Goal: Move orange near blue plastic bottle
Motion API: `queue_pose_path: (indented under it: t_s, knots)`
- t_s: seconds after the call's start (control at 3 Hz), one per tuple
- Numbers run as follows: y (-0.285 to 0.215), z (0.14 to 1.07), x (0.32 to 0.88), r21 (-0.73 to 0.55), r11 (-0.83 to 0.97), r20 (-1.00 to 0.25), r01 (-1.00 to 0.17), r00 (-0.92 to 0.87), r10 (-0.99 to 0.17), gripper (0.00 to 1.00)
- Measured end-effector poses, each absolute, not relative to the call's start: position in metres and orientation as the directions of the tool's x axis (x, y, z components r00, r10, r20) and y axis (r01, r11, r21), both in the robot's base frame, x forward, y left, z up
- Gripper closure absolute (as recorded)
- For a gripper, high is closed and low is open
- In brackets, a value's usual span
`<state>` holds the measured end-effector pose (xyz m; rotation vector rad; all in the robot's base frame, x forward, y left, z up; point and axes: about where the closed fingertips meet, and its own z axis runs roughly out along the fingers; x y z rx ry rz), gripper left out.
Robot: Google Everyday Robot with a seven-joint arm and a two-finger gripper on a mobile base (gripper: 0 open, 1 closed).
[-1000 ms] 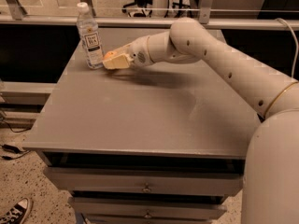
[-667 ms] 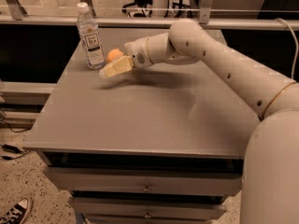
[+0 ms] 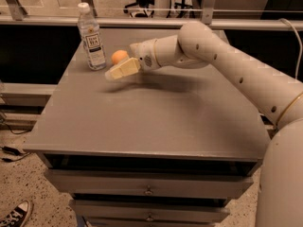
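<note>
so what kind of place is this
Probably a robotics lab or office workroom: a grey drawer cabinet, cables on a speckled floor, chair bases behind the rail. The gripper is beside the orange, near the bottle.

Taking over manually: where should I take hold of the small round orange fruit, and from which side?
Grip the small round orange fruit across its middle, coming from the arm's side. Being round, any diameter serves, but the tall clear plastic water bottle stands upright close on the other side and could be knocked. The gripper is right beside the fruit.
</note>
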<state>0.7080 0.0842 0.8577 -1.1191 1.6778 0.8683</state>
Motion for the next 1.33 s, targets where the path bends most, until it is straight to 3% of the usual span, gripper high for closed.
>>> queue_pose_path:
  t_s: [1.33]
  knots:
    - [0.052, 0.862, 0.696, 0.061, 0.383, -0.947, -0.922, -0.175, -0.270, 0.00]
